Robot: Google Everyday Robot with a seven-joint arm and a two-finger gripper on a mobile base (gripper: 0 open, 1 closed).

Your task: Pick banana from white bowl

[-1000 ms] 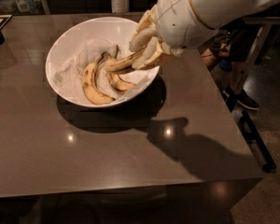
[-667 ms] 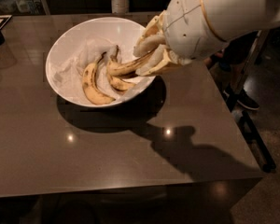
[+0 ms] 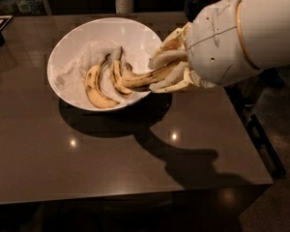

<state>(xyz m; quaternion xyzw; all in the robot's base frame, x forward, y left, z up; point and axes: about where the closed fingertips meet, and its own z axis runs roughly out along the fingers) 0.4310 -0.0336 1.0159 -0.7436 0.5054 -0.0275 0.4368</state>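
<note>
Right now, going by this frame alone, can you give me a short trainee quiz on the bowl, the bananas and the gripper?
1. True or false: the gripper is at the right rim of the white bowl, shut on the banana.
2. Besides the held one, how many shorter bananas lie in the bowl? A one, B two, C four.
3. Fill in: the bowl stands on a dark ___.

Key: 1 true. 2 B. 3 table.
</note>
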